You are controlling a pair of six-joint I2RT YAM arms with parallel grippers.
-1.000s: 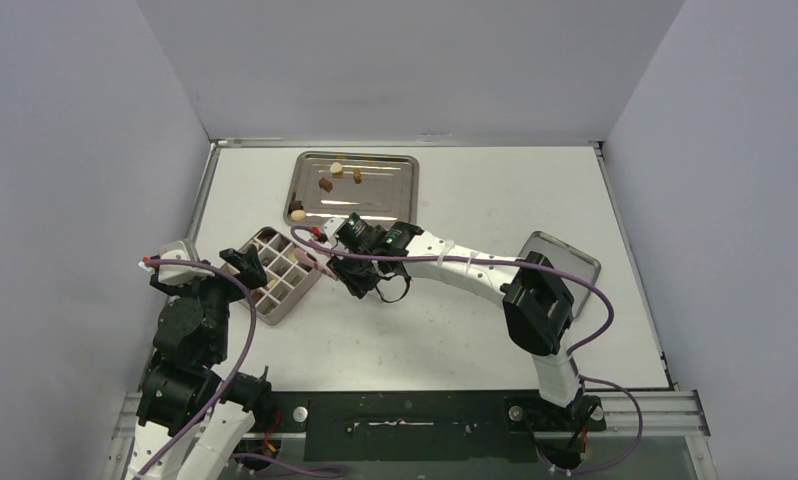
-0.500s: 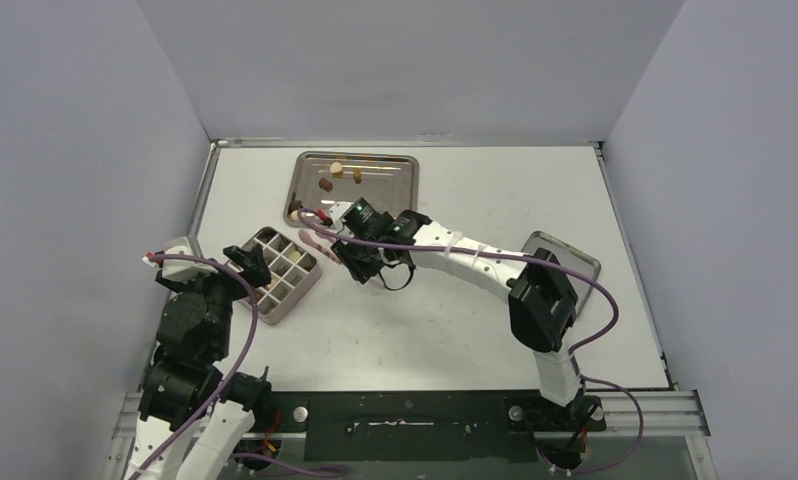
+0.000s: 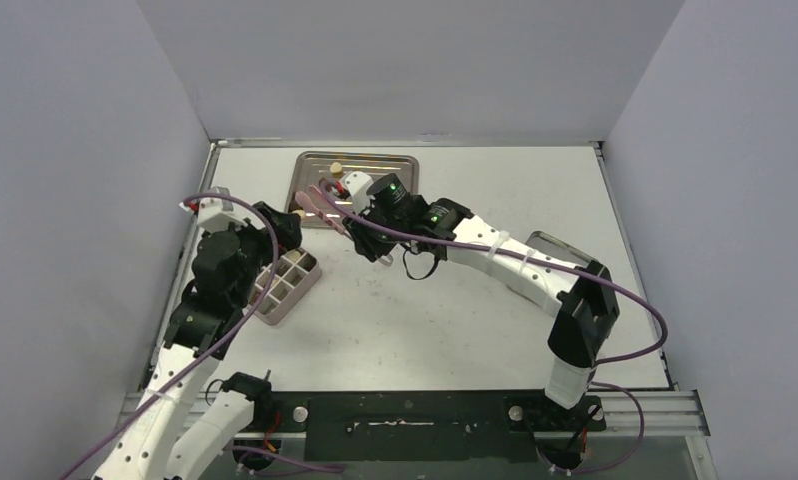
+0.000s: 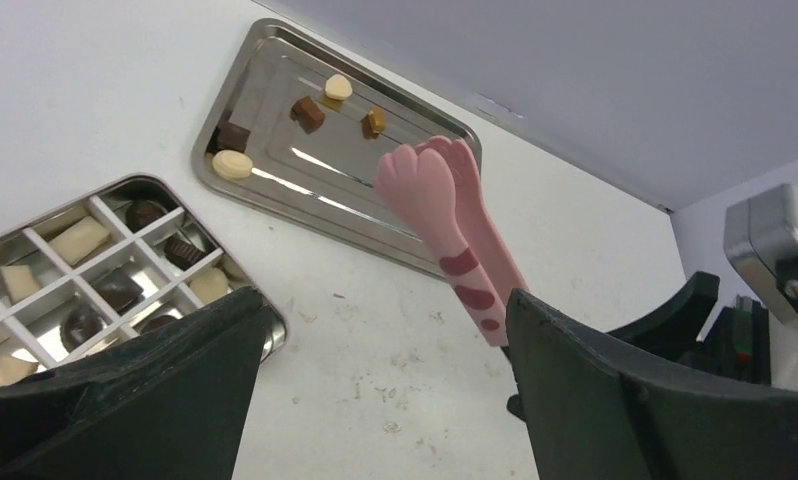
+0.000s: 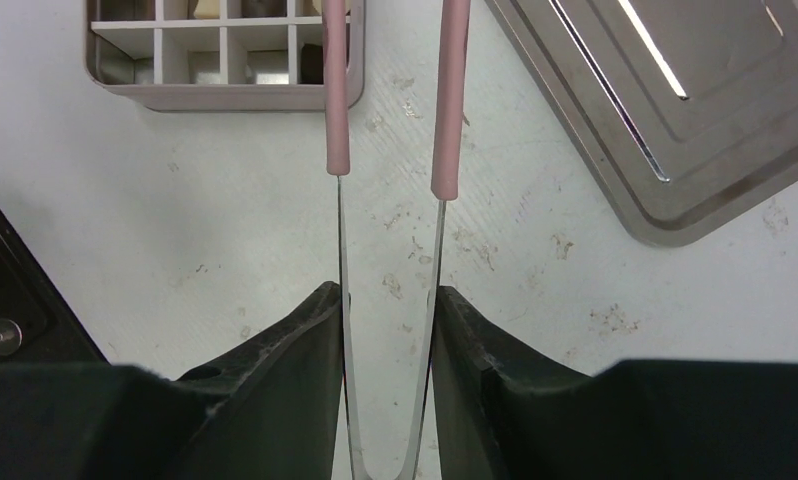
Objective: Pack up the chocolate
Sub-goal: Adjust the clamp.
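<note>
Ahead of pink paw-tipped tongs [image 4: 445, 205], held open in right gripper [image 5: 387, 300]: five chocolate chunks [image 4: 308, 113] on rectangular steel tray [image 4: 275, 52], tips over its rim; left gripper [image 4: 385, 335] wide.

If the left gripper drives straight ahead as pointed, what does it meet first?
Most likely the pink paw-tipped tongs held in the right gripper: they cross between the left gripper's open jaws, ahead of the steel tray. Depth is unclear.
</note>
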